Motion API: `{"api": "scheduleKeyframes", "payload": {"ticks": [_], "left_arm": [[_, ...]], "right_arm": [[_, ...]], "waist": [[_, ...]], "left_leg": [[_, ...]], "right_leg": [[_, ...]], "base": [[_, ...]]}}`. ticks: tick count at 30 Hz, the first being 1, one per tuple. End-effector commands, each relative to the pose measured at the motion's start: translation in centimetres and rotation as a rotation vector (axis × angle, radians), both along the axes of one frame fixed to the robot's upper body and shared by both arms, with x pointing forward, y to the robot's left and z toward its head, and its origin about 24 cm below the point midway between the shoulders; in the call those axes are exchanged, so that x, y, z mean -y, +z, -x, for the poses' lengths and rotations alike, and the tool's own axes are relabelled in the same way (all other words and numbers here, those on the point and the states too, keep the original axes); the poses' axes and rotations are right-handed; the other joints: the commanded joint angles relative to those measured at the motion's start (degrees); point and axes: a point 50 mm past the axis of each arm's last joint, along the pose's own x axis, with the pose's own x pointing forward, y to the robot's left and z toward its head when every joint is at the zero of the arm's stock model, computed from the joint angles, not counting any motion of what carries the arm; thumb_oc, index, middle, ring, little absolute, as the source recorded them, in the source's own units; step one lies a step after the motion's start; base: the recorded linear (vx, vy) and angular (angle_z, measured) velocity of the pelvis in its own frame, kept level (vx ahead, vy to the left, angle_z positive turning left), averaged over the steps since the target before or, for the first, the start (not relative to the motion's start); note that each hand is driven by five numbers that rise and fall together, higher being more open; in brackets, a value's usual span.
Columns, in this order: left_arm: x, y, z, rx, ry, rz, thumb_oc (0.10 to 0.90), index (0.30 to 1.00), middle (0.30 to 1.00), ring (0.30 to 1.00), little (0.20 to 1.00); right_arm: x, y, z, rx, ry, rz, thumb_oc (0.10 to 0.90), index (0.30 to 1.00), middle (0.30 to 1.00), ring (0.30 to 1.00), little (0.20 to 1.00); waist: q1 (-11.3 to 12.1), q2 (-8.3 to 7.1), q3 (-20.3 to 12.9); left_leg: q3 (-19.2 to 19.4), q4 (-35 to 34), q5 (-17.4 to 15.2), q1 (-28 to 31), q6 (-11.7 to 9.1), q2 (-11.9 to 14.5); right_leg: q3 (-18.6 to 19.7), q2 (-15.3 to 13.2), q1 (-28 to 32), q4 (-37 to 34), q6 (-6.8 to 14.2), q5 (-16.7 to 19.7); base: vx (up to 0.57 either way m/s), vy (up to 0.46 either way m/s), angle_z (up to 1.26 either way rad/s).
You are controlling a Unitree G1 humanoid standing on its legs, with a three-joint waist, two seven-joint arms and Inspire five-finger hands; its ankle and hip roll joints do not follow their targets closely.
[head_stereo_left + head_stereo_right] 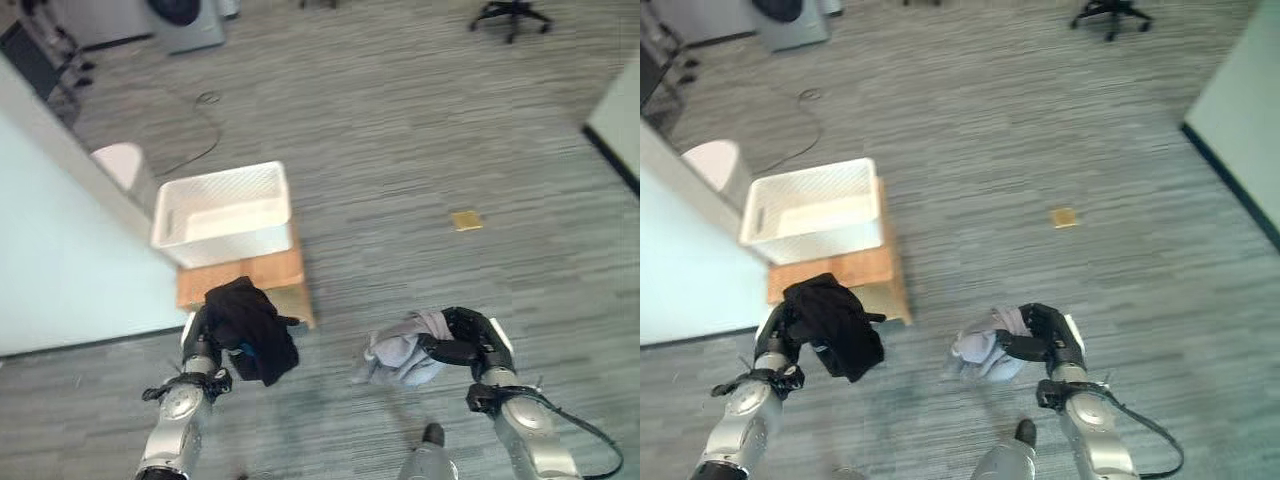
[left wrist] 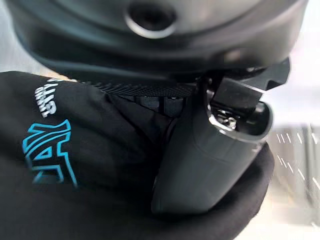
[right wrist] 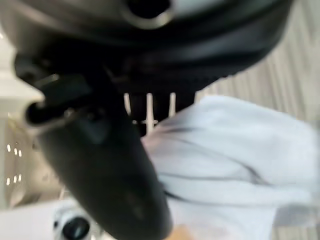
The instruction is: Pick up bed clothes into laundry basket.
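Right now I count two garments, one per hand: my left hand (image 1: 200, 345) is clenched around a black garment (image 1: 250, 330), my right hand (image 1: 468, 340) around a pale grey garment (image 1: 400, 350), both lifted above the floor. One white laundry basket (image 1: 222, 212) sits on one low wooden table (image 1: 240, 275) just ahead of the black garment.

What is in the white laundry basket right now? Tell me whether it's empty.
Empty as far as shown: the laundry basket shows a bare white inside. The black garment and grey garment are in the hands.
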Motion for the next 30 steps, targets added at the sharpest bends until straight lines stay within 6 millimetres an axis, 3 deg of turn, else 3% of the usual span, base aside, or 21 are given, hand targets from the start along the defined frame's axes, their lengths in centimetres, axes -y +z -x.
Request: {"api": "scheduleKeyframes", "payload": {"ticks": [1, 2, 3, 5, 7, 10, 11, 13, 16, 19, 20, 22, 23, 24, 25, 27, 30], "left_arm": [[-2.4, 6.6, -1.8, 0.336, 0.075, 0.030, 0.400, 0.300, 0.300, 0.300, 0.300], [-2.4, 6.6, -1.9, 0.337, 0.075, 0.030, 0.400, 0.300, 0.300, 0.300, 0.300], [-2.2, 6.4, -1.7, 0.329, 0.071, 0.035, 0.400, 0.300, 0.300, 0.300, 0.300], [-2.2, 6.6, -1.6, 0.339, 0.060, 0.007, 0.400, 0.300, 0.300, 0.300, 0.300], [-2.0, 6.7, -1.8, 0.349, 0.064, 0.024, 0.400, 0.300, 0.300, 0.300, 0.300], [-1.5, 7.1, -2.5, 0.362, 0.042, 0.026, 0.400, 0.300, 0.300, 0.300, 0.300], [-1.3, 7.1, -2.6, 0.361, 0.033, 0.018, 0.400, 0.300, 0.300, 0.300, 0.300], [-0.7, 7.1, -2.9, 0.360, 0.004, -0.005, 0.400, 0.300, 0.300, 0.300, 0.300], [-0.5, 7.6, -3.3, 0.377, 0.002, -0.012, 0.400, 0.300, 0.300, 0.300, 0.300], [0.1, 8.4, -3.9, 0.404, -0.029, -0.049, 0.400, 0.300, 0.300, 0.300, 0.300], [0.1, 9.1, -4.1, 0.428, -0.031, -0.074, 0.400, 0.300, 0.300, 0.300, 0.300], [-0.1, 10.1, -4.3, 0.467, -0.021, -0.090, 0.400, 0.300, 0.300, 0.300, 0.300], [-0.1, 10.4, -4.4, 0.473, -0.024, -0.100, 0.400, 0.300, 0.300, 0.300, 0.300], [-0.2, 10.5, -4.4, 0.474, -0.021, -0.100, 0.400, 0.300, 0.300, 0.300, 0.300], [-0.1, 11.1, -4.6, 0.499, -0.038, -0.113, 0.400, 0.300, 0.300, 0.300, 0.300], [0.5, 11.8, -4.8, 0.524, -0.080, -0.115, 0.400, 0.300, 0.300, 0.300, 0.300], [1.3, 12.4, -5.1, 0.548, -0.129, -0.130, 0.400, 0.300, 0.300, 0.300, 0.300]], "right_arm": [[-2.7, 5.1, -1.4, 0.307, 0.114, -0.055, 0.400, 0.300, 0.300, 0.300, 0.300], [-2.7, 5.1, -1.4, 0.308, 0.114, -0.055, 0.400, 0.300, 0.300, 0.300, 0.300], [-2.4, 5.2, -1.6, 0.302, 0.120, -0.034, 0.400, 0.300, 0.300, 0.300, 0.300], [-1.0, 4.1, -0.9, 0.251, 0.067, -0.042, 0.400, 0.300, 0.300, 0.300, 0.300], [-0.4, 3.4, -0.6, 0.226, 0.023, -0.057, 0.400, 0.300, 0.300, 0.300, 0.300], [-0.2, 2.8, -0.1, 0.217, -0.022, -0.117, 0.400, 0.300, 0.300, 0.300, 0.300], [-0.3, 2.7, -0.1, 0.216, -0.020, -0.117, 0.400, 0.300, 0.300, 0.300, 0.300], [-0.5, 2.7, -0.2, 0.211, 0.008, -0.088, 0.400, 0.300, 0.300, 0.300, 0.300], [-1.4, 3.9, -1.6, 0.257, 0.063, -0.059, 0.400, 0.300, 0.300, 0.300, 0.300], [-2.1, 4.6, -2.3, 0.298, 0.071, -0.072, 0.400, 0.300, 0.300, 0.300, 0.300], [-2.4, 4.8, -2.5, 0.314, 0.076, -0.080, 0.400, 0.300, 0.300, 0.300, 0.300], [-3.5, 5.1, -3.4, 0.344, 0.090, -0.121, 0.400, 0.300, 0.300, 0.300, 0.300], [-4.1, 5.1, -3.6, 0.343, 0.114, -0.124, 0.400, 0.300, 0.300, 0.300, 0.300], [-4.2, 5.1, -3.7, 0.345, 0.116, -0.124, 0.400, 0.300, 0.300, 0.300, 0.300], [-4.3, 5.0, -3.8, 0.333, 0.135, -0.111, 0.400, 0.300, 0.300, 0.300, 0.300], [-3.6, 5.4, -3.6, 0.342, 0.112, -0.094, 0.400, 0.300, 0.300, 0.300, 0.300], [-2.6, 5.4, -3.1, 0.356, 0.056, -0.100, 0.400, 0.300, 0.300, 0.300, 0.300]], "waist": [[3.0, -7.38, -2.5], [2.6, -7.50, -2.5], [2.9, -9.14, -1.9], [3.1, -10.16, -1.5], [3.8, -9.99, -1.4], [3.7, -8.00, -2.0], [4.1, -7.31, -2.4], [5.3, -5.86, -3.1], [5.9, -5.01, -3.7], [5.6, -5.58, -5.7], [5.6, -6.01, -6.0], [6.0, -6.05, -5.7], [5.6, -5.28, -5.1], [5.8, -5.45, -4.9], [3.9, -5.08, -3.3], [2.3, -4.99, -3.2], [0.7, -5.86, -2.8]], "left_leg": [[-21.1, 15.0, -3.0, -8.5, 0.6, -6.0], [-21.5, 15.5, -3.1, -9.1, 0.8, -6.3], [-24.7, 22.1, -6.6, -10.7, 1.7, -11.1], [-22.5, 28.4, -8.6, -16.2, 1.9, -14.2], [-20.2, 27.8, -10.1, -20.3, 2.2, -18.1], [-11.1, 16.2, -10.1, -21.3, 3.8, -18.7], [-9.9, 10.5, -10.7, -20.2, 4.6, -20.0], [-8.2, -3.6, -7.0, -18.7, 4.6, -21.9], [-6.8, -5.9, -5.4, -18.6, 4.7, -21.9], [-7.1, -5.3, -7.7, -17.4, 7.4, -24.5], [-7.2, -6.0, -9.4, -15.8, 8.6, -25.5], [-6.6, -7.5, -11.4, -12.1, 11.4, -26.4], [-7.7, -8.5, -12.0, -10.0, 12.3, -26.3], [-7.3, -8.9, -11.8, -9.8, 12.4, -26.5], [-11.3, -10.3, -12.6, -6.3, 13.0, -26.8], [-14.6, -11.7, -13.1, -3.8, 13.0, -27.6], [-18.2, -13.0, -14.6, -1.1, 12.3, -28.5]], "right_leg": [[3.2, -1.0, 12.7, -19.0, -0.4, 5.3], [2.9, -1.2, 12.7, -19.1, -0.3, 5.4], [5.0, -0.7, 13.3, -20.0, -1.2, 5.7], [6.8, 0.5, 15.0, -21.2, -2.4, 5.3], [7.7, 1.8, 16.2, -21.6, -3.0, 4.4], [7.0, 4.7, 18.6, -22.5, -2.8, 3.0], [7.0, 5.3, 18.9, -22.7, -2.4, 2.5], [6.4, 6.4, 21.7, -24.0, -1.4, 1.3], [4.7, 6.5, 24.7, -24.5, -0.4, 0.2], [4.1, 4.3, 25.3, -20.2, 0.7, -0.1], [4.0, 2.9, 24.6, -15.5, 0.8, 0.6], [5.1, 0.1, 18.9, -1.2, 1.8, 5.3], [6.1, 0.3, 16.2, 4.1, 1.8, 7.8], [6.7, 0.0, 15.4, 5.3, 1.9, 7.5], [12.1, 4.2, 10.2, 11.4, 1.3, 7.5], [16.9, 8.8, 5.4, 9.4, -0.2, 6.1], [17.5, 7.9, 4.5, 1.2, -0.7, 6.0]], "base": [[0.09, -0.433, -0.55], [0.11, -0.639, -1.30], [-0.01, -0.399, -1.66], [0.04, -0.468, -1.11], [0.12, -0.279, -0.51], [0.21, -0.123, -0.32], [0.31, 0.039, -0.07], [0.37, 0.077, 0.01], [0.26, 0.029, 0.14], [0.25, 0.096, 0.32], [0.24, 0.181, 0.55], [0.18, 0.243, 0.51], [0.10, 0.176, 0.05], [0.22, 0.121, 0.02], [0.25, 0.033, 0.05], [0.34, -0.002, 0.74], [0.29, -0.097, 1.02]]}}
